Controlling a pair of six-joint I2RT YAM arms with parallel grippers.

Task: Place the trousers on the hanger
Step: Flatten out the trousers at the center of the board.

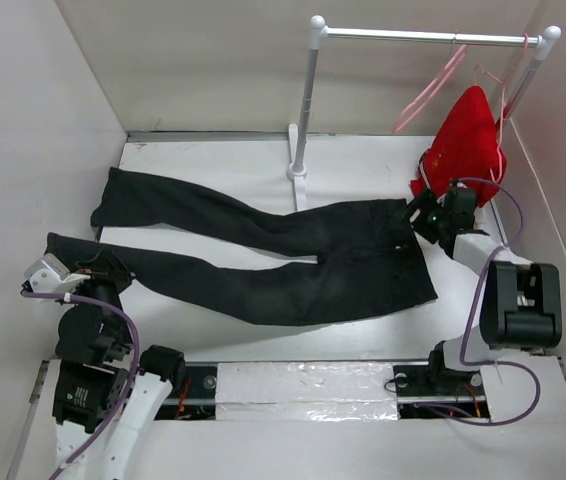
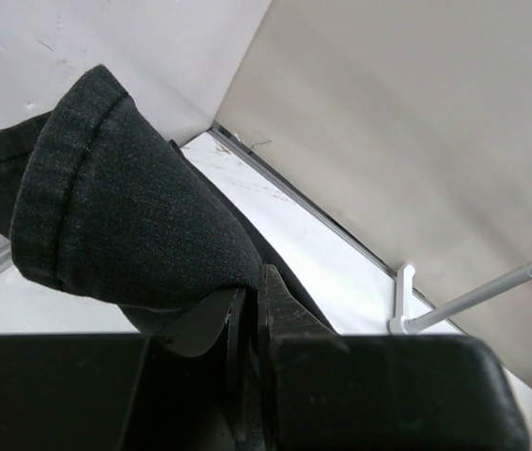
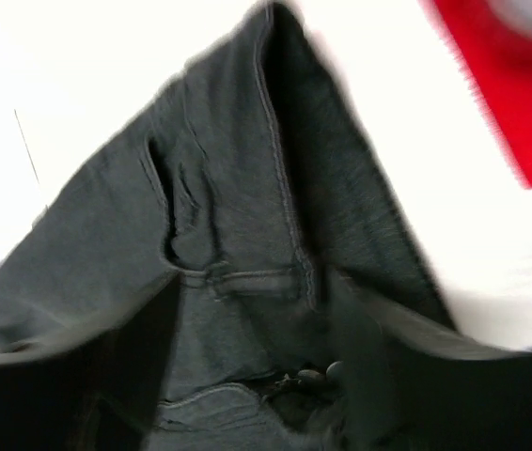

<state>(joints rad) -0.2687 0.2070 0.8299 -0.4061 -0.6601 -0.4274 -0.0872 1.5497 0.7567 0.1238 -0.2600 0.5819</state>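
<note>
The trousers [image 1: 343,255] lie partly on the table [image 1: 213,160], waist at the right and legs to the left. The left gripper [image 2: 252,296] is clamped on the near leg, a little in from the hem. The right gripper [image 1: 419,214] stands with fingers apart over the far waist corner. The hanger [image 1: 433,84] hangs on the rail [image 1: 413,36], far right.

Pale walls [image 1: 23,120], white table [image 1: 213,160], metal rail [image 1: 413,35]
</note>
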